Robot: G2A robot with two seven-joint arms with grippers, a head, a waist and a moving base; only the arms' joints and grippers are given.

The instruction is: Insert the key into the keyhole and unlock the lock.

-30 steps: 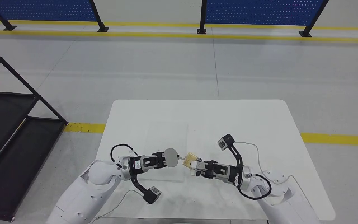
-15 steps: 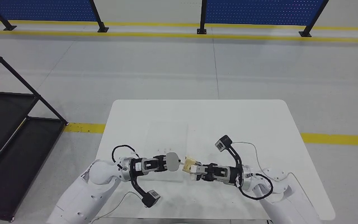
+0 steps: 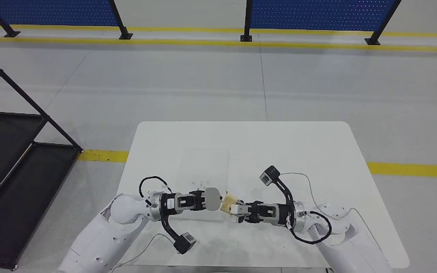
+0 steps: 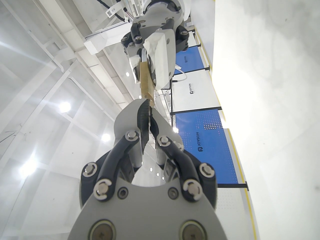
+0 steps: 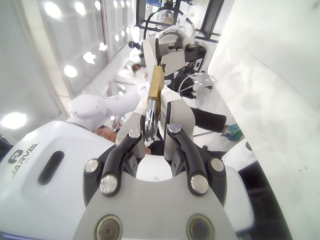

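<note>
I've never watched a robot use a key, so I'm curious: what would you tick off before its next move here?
1. Left tool shut on the key: ok.
2. Right tool shut on the lock: ok.
3. Key tip at the lock's free end: ok.
4. Key lined up with the keyhole: cannot tell, the keyhole is hidden.
5. Key seated inside the lock: cannot tell.
6. Lock and key held off the table: ok.

A robotics test hall: blue partition panels (image 3: 314, 13), yellow floor lines (image 3: 403, 168), one white worktable (image 3: 293, 150).
</note>
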